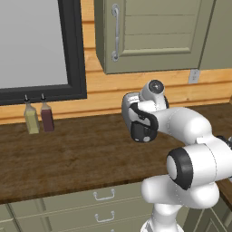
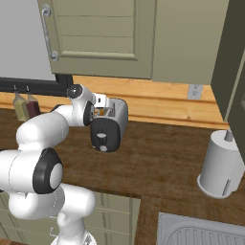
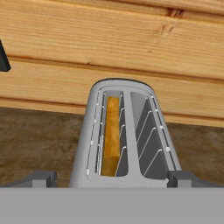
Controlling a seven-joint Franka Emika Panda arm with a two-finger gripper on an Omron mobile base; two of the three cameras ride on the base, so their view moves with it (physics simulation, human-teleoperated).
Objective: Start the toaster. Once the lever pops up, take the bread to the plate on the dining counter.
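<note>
The silver-grey toaster (image 1: 136, 113) (image 2: 114, 119) (image 3: 124, 135) stands on the dark brown wood-grain counter (image 1: 68, 154) near the plank wall, its black end panel towards me. The tan bread (image 3: 112, 135) sits upright in the left slot, and the right slot is empty. My gripper (image 3: 113, 179) hovers just above the toaster's near end, open, with one fingertip (image 3: 43, 178) on each side of the body and nothing held. In the right base view my hand (image 2: 98, 101) hangs over the toaster's top. The plate is out of view.
Two bottles (image 1: 31, 118) (image 1: 46, 117) stand by the wall to the left, under a dark-framed window (image 1: 72, 50). A green wall cabinet (image 1: 154, 36) hangs over the toaster. To the right are a paper towel roll (image 2: 220, 165) and a sink (image 2: 201, 232).
</note>
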